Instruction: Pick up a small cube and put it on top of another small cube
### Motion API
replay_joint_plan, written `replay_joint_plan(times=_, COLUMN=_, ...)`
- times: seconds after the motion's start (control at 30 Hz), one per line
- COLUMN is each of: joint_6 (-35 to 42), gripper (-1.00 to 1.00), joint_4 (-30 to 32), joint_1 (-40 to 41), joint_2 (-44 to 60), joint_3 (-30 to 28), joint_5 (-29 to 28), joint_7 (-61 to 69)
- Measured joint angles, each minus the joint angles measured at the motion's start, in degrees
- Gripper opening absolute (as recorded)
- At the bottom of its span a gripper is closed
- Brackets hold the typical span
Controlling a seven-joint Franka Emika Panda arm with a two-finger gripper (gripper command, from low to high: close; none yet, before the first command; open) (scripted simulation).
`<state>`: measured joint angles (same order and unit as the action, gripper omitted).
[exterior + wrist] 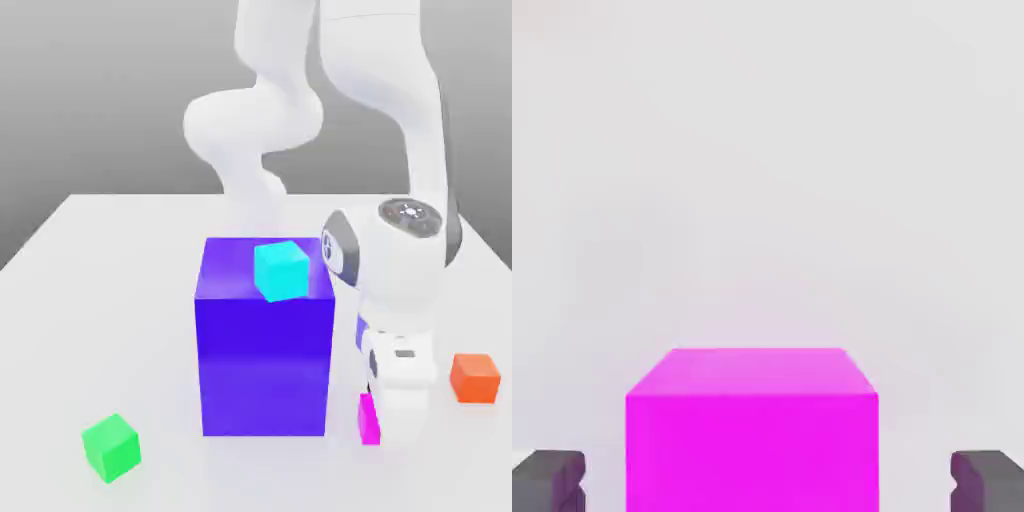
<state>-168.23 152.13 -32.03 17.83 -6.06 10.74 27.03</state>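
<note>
The small magenta cube (368, 420) rests on the white table just to the exterior view's right of the big blue block, mostly hidden behind my hand. My gripper (385, 425) is lowered straight down over it. In the hand view the magenta cube (752, 430) lies between my two dark fingertips (547, 480), with a visible gap on each side, so the gripper (768, 485) is open around the cube and not touching it. The small green cube (110, 447) sits alone on the table near the front, at the exterior view's left.
A big blue-purple block (265, 340) stands in the middle, close beside my hand, with a small cyan cube (281, 270) on its top. A small orange cube (474, 377) lies at the exterior view's right. The white table (120, 260) extends around them.
</note>
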Motion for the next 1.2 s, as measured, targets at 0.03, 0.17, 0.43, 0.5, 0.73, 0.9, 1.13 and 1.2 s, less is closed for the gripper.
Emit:
replay_joint_plan(times=0.03, joint_6=0.03, gripper=-1.0, joint_4=0.0, joint_1=0.0, joint_2=0.0, joint_3=0.0, joint_5=-0.01, joint_7=-0.01)
replay_joint_plan(times=0.17, joint_6=0.44, gripper=-1.0, joint_4=-0.09, joint_1=-0.43, joint_2=0.12, joint_3=-0.46, joint_5=0.37, joint_7=0.78)
replay_joint_plan(times=0.43, joint_6=4.17, gripper=-1.0, joint_4=2.04, joint_1=-3.53, joint_2=-7.97, joint_3=-4.24, joint_5=-5.27, joint_7=-3.38)
replay_joint_plan(times=0.5, joint_6=5.94, gripper=-1.0, joint_4=2.52, joint_1=-3.82, joint_2=-10.18, joint_3=-4.77, joint_5=-6.85, joint_7=-4.31)
replay_joint_plan(times=0.73, joint_6=1.95, gripper=-1.0, joint_4=-5.54, joint_1=-10.26, joint_2=-7.76, joint_3=-14.61, joint_5=-37.93, joint_7=-5.53)
replay_joint_plan(times=0.9, joint_6=3.42, gripper=-1.0, joint_4=-10.21, joint_1=-6.9, joint_2=-8.0, joint_3=-20.12, joint_5=-46.02, joint_7=2.5)
replay_joint_plan(times=1.13, joint_6=8.68, gripper=-1.0, joint_4=-10.28, joint_1=5.94, joint_2=-10.13, joint_3=-24.45, joint_5=-32.57, joint_7=19.76)
replay_joint_plan(times=1.2, joint_6=10.33, gripper=-1.0, joint_4=-10.12, joint_1=9.21, joint_2=-10.66, joint_3=-25.82, joint_5=-28.32, joint_7=24.03)
